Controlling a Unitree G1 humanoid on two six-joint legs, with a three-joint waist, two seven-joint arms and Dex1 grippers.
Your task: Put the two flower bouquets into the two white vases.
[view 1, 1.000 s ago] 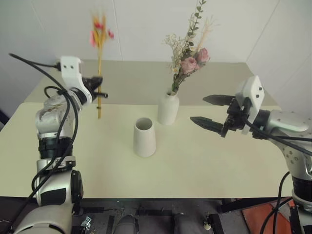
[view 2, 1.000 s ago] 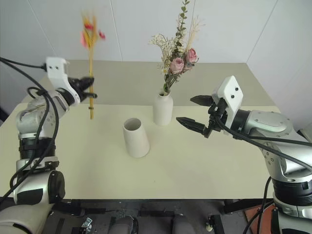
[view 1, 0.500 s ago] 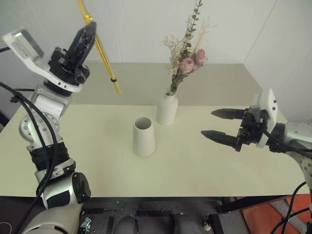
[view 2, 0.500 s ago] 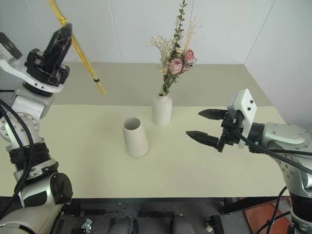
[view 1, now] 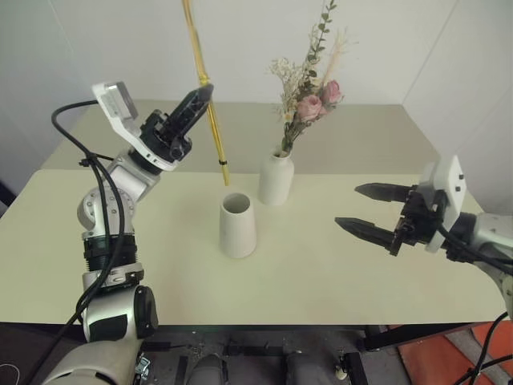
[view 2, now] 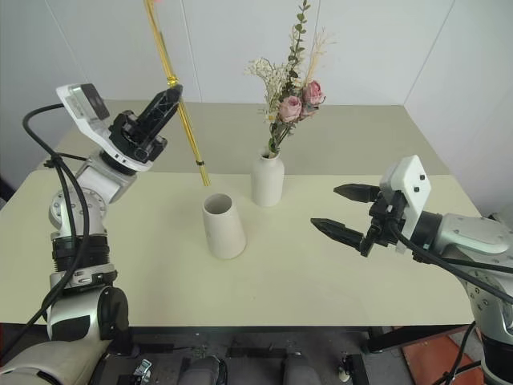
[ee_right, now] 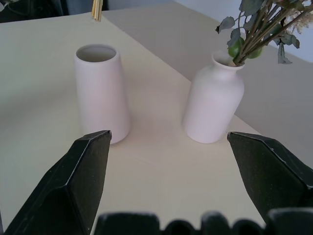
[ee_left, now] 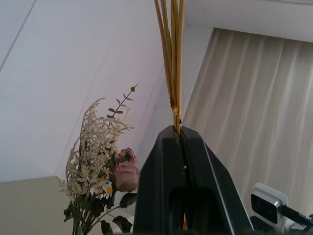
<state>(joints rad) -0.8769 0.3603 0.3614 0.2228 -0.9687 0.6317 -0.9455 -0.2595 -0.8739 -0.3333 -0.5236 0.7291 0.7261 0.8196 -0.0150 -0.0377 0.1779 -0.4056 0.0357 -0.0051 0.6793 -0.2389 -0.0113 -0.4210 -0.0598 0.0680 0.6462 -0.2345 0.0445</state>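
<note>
left eye view: left gripper [view 1: 199,96] clenched on the straw bouquet [view 1: 204,88], stems pinched near the yellow tie. a second ago it held the bunch upright out at the far left, well apart from both vases; half a second ago the bunch was slanted with the wrist cocked high. now the arm has swung right and the stems stand close to upright, their cut ends hanging just above and slightly behind the mouth of the cone vase [view 1: 237,225]. blooms run off the top edge, can't see them now. cut ends are not inside the rim yet.

rose bouquet [view 1: 309,88] sits in the bottle vase [view 1: 276,178], unchanged across the last second, so half the task looks done.

right gripper [view 1: 367,210] released, fingers spread wide, nothing in them. it has pulled back right and toward the near edge, away from the bottle vase, and now hangs over the table [view 1: 337,281] clear of both vases.

judgement: the swing was the line-up for the second insertion. what's left is lowering the stems into the cone vase and letting go; the mouth is wide, so it should forgive a small miss.
</note>
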